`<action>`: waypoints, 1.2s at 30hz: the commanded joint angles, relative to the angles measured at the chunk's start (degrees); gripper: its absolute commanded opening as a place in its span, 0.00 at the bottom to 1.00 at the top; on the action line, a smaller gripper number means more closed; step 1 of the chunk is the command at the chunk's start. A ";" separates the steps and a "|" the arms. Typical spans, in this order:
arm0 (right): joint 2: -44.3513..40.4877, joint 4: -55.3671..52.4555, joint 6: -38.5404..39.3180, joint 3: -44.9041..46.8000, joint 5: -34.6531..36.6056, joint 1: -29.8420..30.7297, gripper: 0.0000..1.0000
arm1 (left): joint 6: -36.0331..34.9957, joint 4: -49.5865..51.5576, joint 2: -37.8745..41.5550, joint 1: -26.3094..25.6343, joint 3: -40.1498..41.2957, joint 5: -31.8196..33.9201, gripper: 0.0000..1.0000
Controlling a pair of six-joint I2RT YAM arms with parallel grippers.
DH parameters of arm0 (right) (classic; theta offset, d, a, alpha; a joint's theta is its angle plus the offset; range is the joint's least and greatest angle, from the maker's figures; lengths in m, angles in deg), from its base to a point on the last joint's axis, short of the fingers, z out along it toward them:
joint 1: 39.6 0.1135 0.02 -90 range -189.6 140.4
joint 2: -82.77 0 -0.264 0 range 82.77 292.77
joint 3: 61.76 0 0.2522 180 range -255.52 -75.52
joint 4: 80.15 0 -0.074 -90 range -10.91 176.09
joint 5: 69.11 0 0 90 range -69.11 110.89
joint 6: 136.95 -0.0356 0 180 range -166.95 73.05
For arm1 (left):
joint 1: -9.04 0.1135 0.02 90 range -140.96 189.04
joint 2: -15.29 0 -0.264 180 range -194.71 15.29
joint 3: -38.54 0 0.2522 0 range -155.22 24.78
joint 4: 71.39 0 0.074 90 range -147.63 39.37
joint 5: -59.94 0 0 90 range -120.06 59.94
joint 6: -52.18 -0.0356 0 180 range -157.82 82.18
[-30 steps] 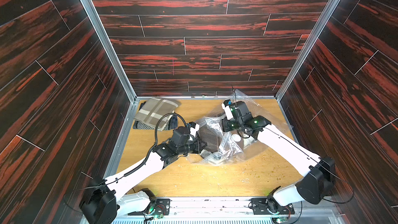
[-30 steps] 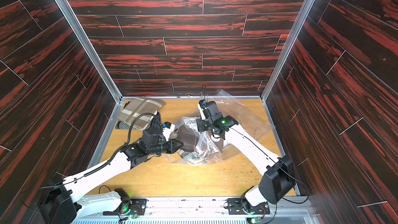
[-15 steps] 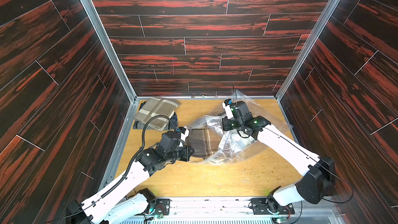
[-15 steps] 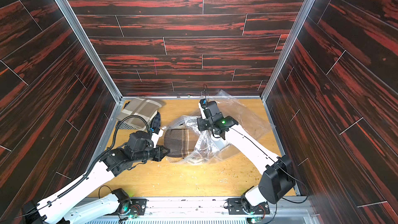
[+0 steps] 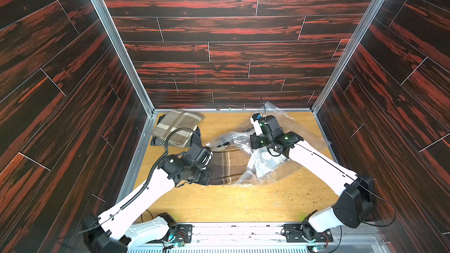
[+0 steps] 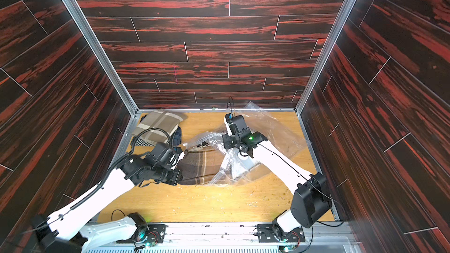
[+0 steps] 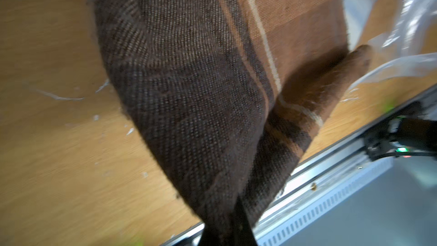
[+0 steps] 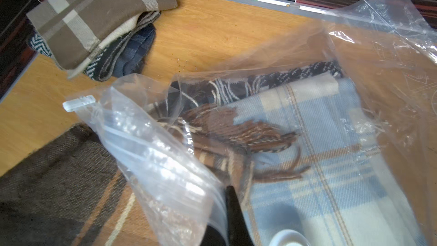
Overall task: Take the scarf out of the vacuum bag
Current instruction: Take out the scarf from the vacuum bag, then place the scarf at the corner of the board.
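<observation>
A brown plaid scarf point(image 5: 226, 164) point(image 6: 199, 166) lies stretched from the mouth of the clear vacuum bag point(image 5: 304, 130) point(image 6: 275, 127) onto the wooden table. My left gripper point(image 5: 208, 177) point(image 7: 227, 221) is shut on the scarf's bunched end point(image 7: 201, 91), left of the bag. Its fringed tail point(image 8: 236, 133) is still inside the plastic. At the bag's mouth my right gripper point(image 5: 252, 142) point(image 8: 227, 209) is shut on the upper plastic layer point(image 8: 165, 162), holding it raised. The white valve disc point(image 5: 267, 156) point(image 8: 288, 239) shows just beside this gripper.
Inside the bag lie a light blue plaid scarf point(image 8: 319, 150) and a dark patterned one point(image 8: 283, 76). A stack of folded scarves point(image 5: 175, 127) point(image 6: 155, 125) sits at the back left corner. Dark panelled walls close in three sides; a metal rail point(image 5: 243, 229) runs along the front.
My left arm has drawn back to the left and towards the front, dragging the brown scarf further out of the bag. The right gripper has held the bag in place.
</observation>
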 commanded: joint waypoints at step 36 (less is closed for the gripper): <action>-3.97 4.45 1.95 5.72 -4.42 -1.58 0.01 | -44.59 -34.09 4.88 4.35 12.24 62.69 0.00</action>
